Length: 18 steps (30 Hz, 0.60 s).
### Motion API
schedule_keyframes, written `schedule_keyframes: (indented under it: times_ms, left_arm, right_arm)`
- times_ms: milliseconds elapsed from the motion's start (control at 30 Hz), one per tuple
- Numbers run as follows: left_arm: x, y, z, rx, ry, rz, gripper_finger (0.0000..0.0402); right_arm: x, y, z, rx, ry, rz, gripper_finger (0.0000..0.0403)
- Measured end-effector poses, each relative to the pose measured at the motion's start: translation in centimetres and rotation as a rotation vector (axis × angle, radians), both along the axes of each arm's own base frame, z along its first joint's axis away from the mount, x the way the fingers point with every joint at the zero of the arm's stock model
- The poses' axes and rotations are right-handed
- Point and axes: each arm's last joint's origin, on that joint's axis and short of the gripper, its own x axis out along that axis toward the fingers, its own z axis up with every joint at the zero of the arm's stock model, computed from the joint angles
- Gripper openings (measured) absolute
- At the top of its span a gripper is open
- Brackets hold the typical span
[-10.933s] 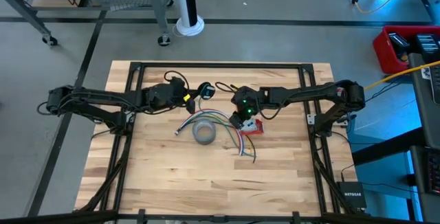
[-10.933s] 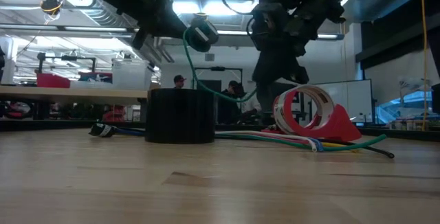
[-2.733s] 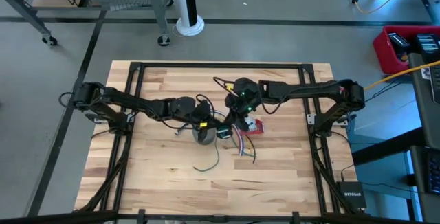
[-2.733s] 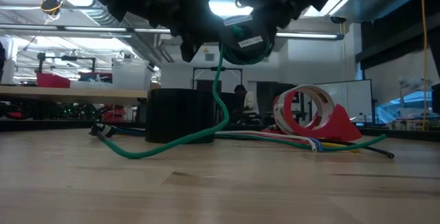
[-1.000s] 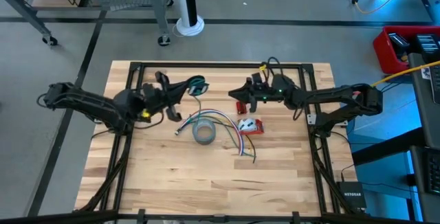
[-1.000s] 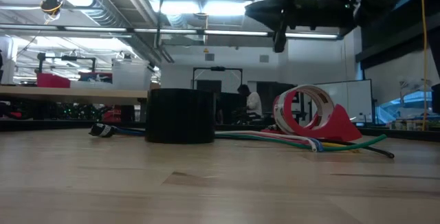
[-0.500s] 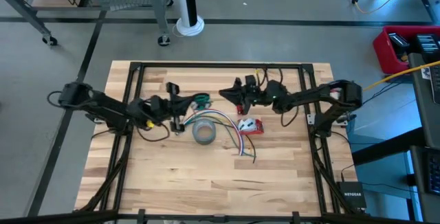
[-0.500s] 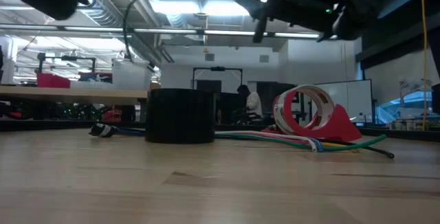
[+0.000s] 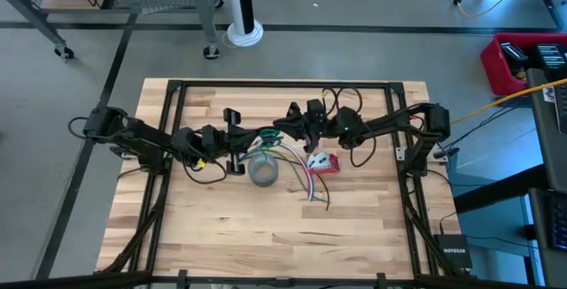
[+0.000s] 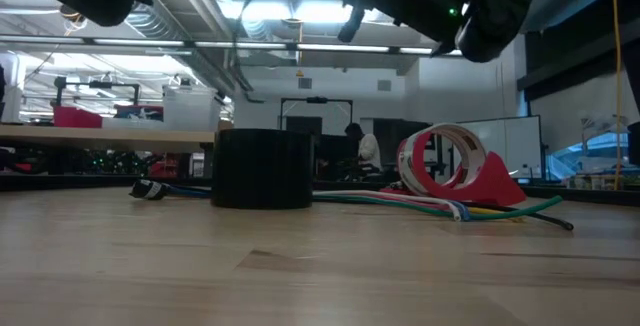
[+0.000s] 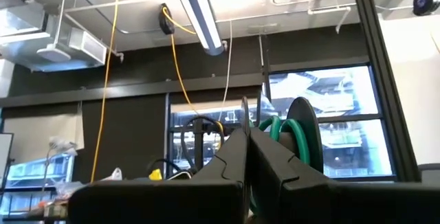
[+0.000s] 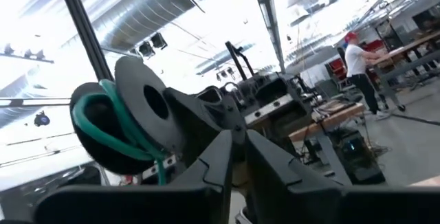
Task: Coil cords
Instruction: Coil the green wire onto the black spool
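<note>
One green cord [image 9: 263, 135] coiled on dark spool, held aloft between both grippers above grey tape roll [image 9: 262, 171]. Left gripper [image 9: 237, 140] clamped shut beside spool. Right gripper [image 9: 285, 133] pinching spool. One red tape dispenser [image 9: 322, 162], one loose bundle of coloured wires [image 9: 301, 172] on table [image 9: 266, 236].

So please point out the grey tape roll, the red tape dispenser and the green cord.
grey tape roll [image 9: 263, 172]: high view, on its upper rim.
red tape dispenser [image 10: 492, 185]: low view, on its red body.
green cord [image 11: 284, 130]: left wrist view, on the wound loops.
</note>
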Motion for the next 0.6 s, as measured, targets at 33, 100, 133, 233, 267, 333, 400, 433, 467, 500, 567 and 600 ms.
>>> schedule_keyframes:
  times_ms: [33,100,133,233,267,333,400,433,467,500,567,600]
  left_arm:
    - [0.0,0.0,0.0,-0.001,0.000,0.000,0.0000]
    - [-0.1,0.0,0.1,-0.002,-0.002,-0.001,0.0000]
    - [-0.1,0.0,0.2,-0.003,-0.007,-0.001,0.0000]
    - [-0.5,0.0,0.6,-0.007,-0.026,-0.004,0.0000]
    - [-0.5,0.0,0.7,-0.009,-0.032,-0.010,0.0000]
    - [-0.7,0.0,0.9,-0.016,-0.042,-0.035,0.0000]
    - [-0.7,0.0,1.0,-0.024,-0.048,-0.045,0.0000]
    - [-0.7,0.0,1.1,-0.027,-0.050,-0.047,0.0000]
    - [-0.7,0.0,1.1,-0.030,-0.052,-0.050,0.0000]
    - [-0.7,0.0,1.2,-0.032,-0.057,-0.052,0.0000]
    - [-0.6,0.0,1.5,-0.033,-0.067,-0.052,0.0000]
    - [-0.6,0.0,1.6,-0.034,-0.072,-0.052,0.0000]
  right_arm:
    - [0.0,0.0,0.0,0.001,-0.002,0.005,0.0044]
    - [0.0,0.2,0.0,0.001,0.002,0.012,0.0044]
    - [0.0,0.2,0.0,0.002,0.004,0.013,0.0044]
    - [0.0,0.6,0.1,0.002,-0.007,0.020,0.0044]
    - [0.0,0.7,0.1,0.001,-0.018,0.016,0.0044]
    - [0.0,1.1,0.3,-0.002,-0.036,0.025,0.0044]
    - [0.2,1.1,0.8,-0.005,-0.051,0.029,0.0044]
    - [0.3,1.3,1.0,-0.010,-0.058,0.042,0.0044]
    - [0.4,1.4,1.3,-0.015,-0.068,0.048,0.0044]
    - [0.5,1.4,1.6,-0.020,-0.078,0.055,0.0044]
    - [0.6,1.8,1.9,-0.029,-0.091,0.075,0.0044]
    - [0.7,1.8,2.1,-0.033,-0.095,0.082,0.0044]
